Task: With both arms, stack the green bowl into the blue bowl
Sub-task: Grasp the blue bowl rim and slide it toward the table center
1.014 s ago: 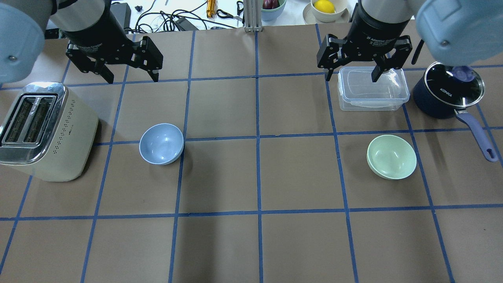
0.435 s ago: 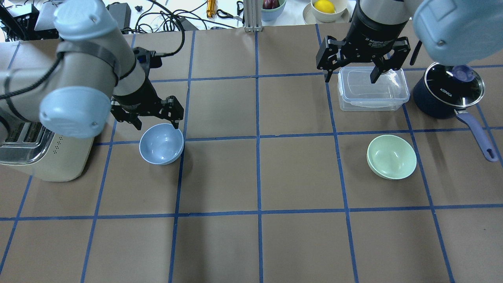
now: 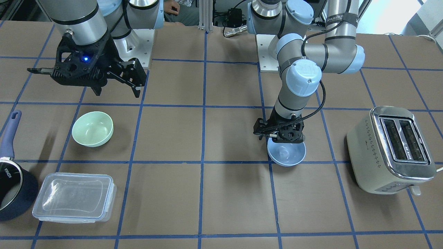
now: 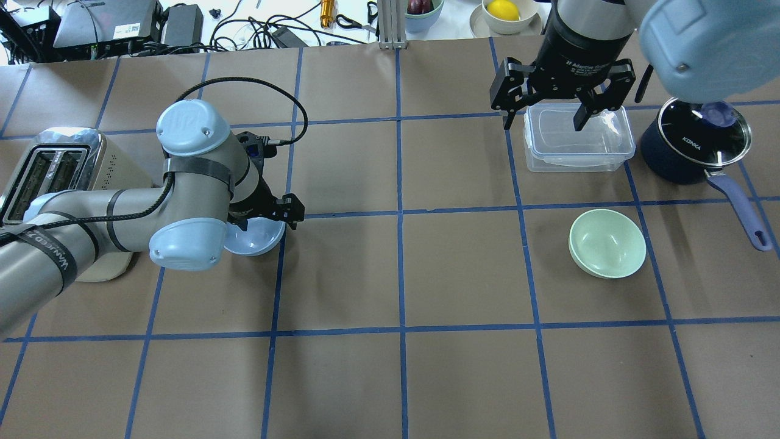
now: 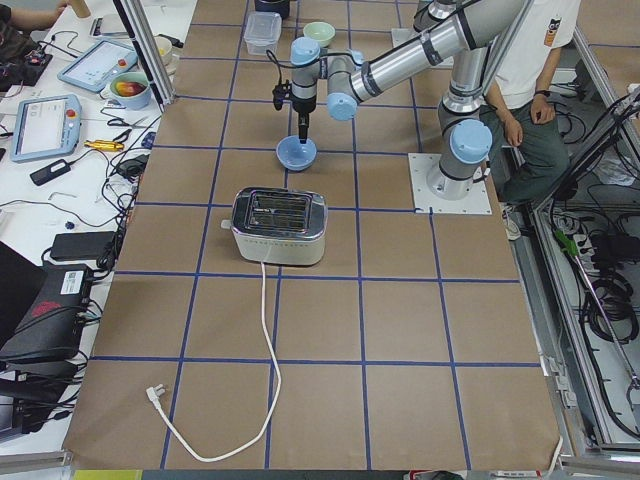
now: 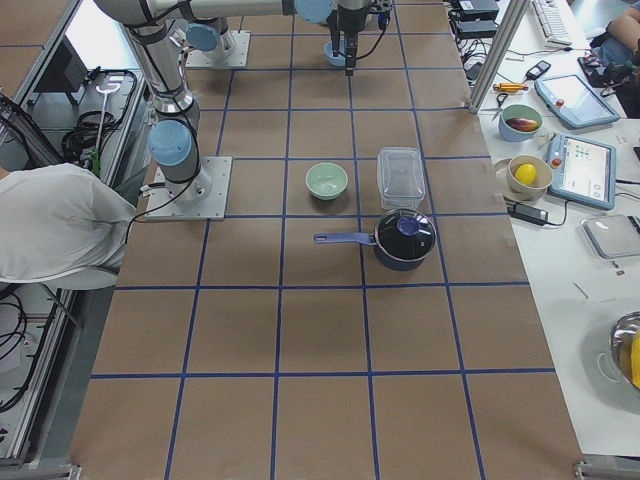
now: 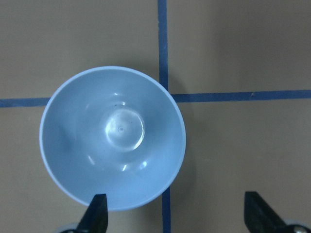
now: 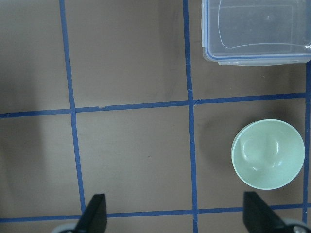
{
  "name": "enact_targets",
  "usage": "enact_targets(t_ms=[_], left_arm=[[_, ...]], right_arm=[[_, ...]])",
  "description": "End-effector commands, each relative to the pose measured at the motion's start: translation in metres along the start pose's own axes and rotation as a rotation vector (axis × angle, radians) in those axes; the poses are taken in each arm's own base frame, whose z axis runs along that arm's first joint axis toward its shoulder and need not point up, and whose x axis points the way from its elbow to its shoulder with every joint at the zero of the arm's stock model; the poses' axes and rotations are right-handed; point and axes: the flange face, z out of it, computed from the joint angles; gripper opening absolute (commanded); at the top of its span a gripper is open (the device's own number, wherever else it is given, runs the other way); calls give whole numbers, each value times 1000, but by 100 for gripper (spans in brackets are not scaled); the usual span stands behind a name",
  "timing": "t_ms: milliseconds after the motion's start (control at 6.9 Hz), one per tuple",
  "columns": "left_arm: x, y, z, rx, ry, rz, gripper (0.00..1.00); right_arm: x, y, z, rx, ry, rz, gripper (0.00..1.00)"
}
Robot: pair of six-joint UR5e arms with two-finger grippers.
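Note:
The blue bowl (image 4: 261, 238) sits upright on the table beside the toaster, and my left arm partly covers it from overhead. It also shows in the front view (image 3: 287, 154) and fills the left wrist view (image 7: 112, 141). My left gripper (image 4: 268, 214) is open and hangs low just over the bowl (image 3: 282, 136). One fingertip (image 7: 98, 208) is over the bowl's rim and the other is outside it. The green bowl (image 4: 607, 242) sits upright and alone on the right (image 3: 92, 128) (image 8: 268, 154). My right gripper (image 4: 541, 122) is open, empty and high, behind the green bowl (image 3: 117, 91).
A cream toaster (image 4: 36, 171) stands close to the left of the blue bowl. A clear lidded container (image 4: 576, 143) and a dark navy saucepan (image 4: 694, 140) stand beyond the green bowl. Cables and other bowls lie past the table's far edge.
My left arm has swung forward and down from the back left, and its open gripper now sits over the blue bowl. The right gripper has barely moved. Both bowls are still.

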Motion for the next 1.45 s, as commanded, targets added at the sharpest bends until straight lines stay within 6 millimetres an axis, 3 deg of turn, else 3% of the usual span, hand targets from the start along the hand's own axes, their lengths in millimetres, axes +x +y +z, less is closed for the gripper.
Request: enact_targets(t_ms=[0, 145, 290, 725, 870, 1014, 1304], left_arm=[[1, -8, 35, -8, -1, 2, 100], [1, -8, 37, -11, -1, 6, 64], [1, -8, 36, -11, -7, -3, 2], [7, -15, 28, 6, 1, 1, 0], [27, -16, 20, 26, 17, -40, 0], [86, -18, 2, 65, 32, -48, 0], [210, -6, -19, 93, 125, -123, 0]], right_arm=[[0, 1, -1, 1, 0, 0, 100], [0, 0, 0, 0, 0, 0, 100], [0, 0, 0, 0, 0, 0, 100], [8, -3, 3, -7, 9, -30, 100], [16, -5, 6, -16, 9, -46, 100], [41, -13, 10, -27, 12, -35, 100], [122, -20, 60, -110, -6, -75, 99]])
